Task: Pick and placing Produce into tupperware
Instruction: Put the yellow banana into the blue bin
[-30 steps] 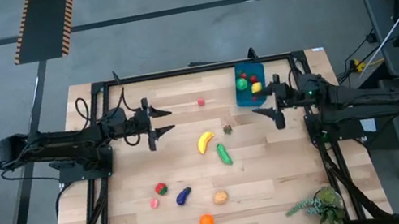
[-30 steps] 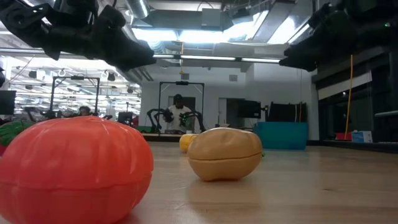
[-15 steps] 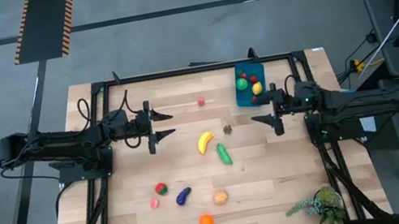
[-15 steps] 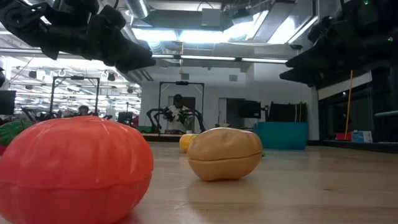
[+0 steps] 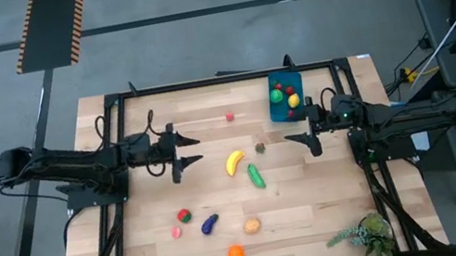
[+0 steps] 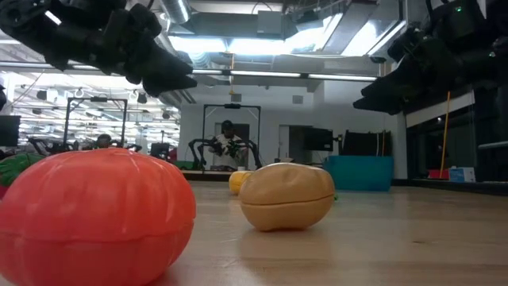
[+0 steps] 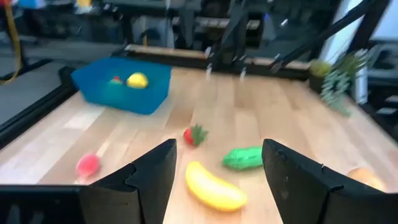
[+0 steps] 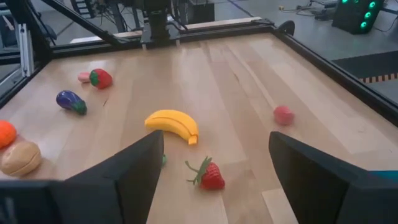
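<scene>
The blue tupperware (image 5: 285,96) stands at the far right of the table with a few red, green and yellow pieces in it. Loose produce lies mid-table: a yellow banana (image 5: 234,162), a green cucumber (image 5: 256,176) and a strawberry (image 5: 261,148). Nearer the front lie a purple eggplant (image 5: 210,223), a tan piece (image 5: 252,225) and an orange piece (image 5: 235,254). My left gripper (image 5: 190,150) hovers open left of the banana (image 7: 214,186). My right gripper (image 5: 296,131) hovers open right of the strawberry (image 8: 210,175), near the tupperware. Neither holds anything.
A small red piece (image 5: 230,116) lies at the far middle. A red-and-green piece (image 5: 183,216) and a pink one (image 5: 176,232) lie at the near left. A leafy plant sprig (image 5: 364,234) sits at the near right corner. A black frame (image 5: 201,83) borders the table.
My left gripper has swung a little toward the table's near edge, staying open. My right gripper has sunk lower over the table and edged toward the strawberry, also open. No produce has moved.
</scene>
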